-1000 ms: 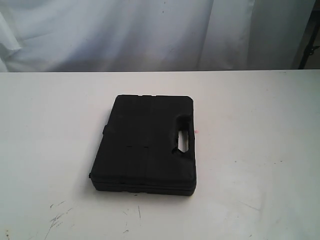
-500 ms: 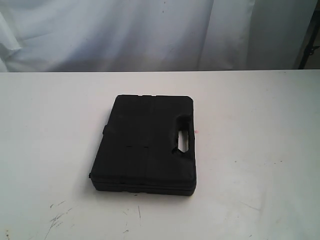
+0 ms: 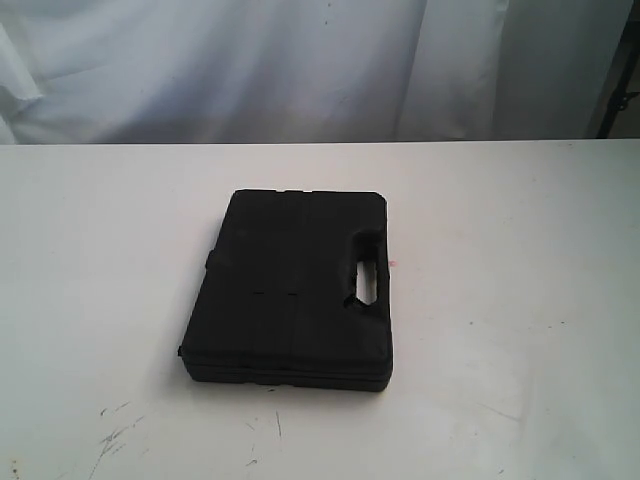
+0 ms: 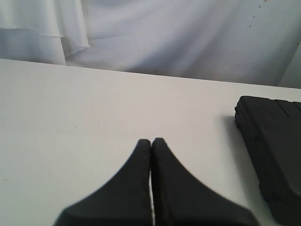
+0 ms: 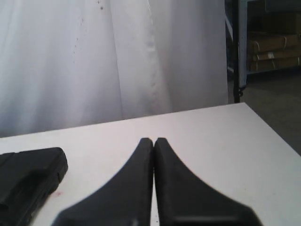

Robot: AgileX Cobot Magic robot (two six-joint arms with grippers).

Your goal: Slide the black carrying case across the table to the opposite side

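black carrying case (image 3: 285, 300), closed, flat on table (image 3: 520, 230)

No readable text, labels, brands or numbers appear on anything here.

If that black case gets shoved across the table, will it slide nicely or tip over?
It will probably slide rather than tip: the black carrying case lies flat and low on the smooth white table. Its moulded shell looks rigid, so it should not flex. A push off-centre might swivel it, since it is wide.
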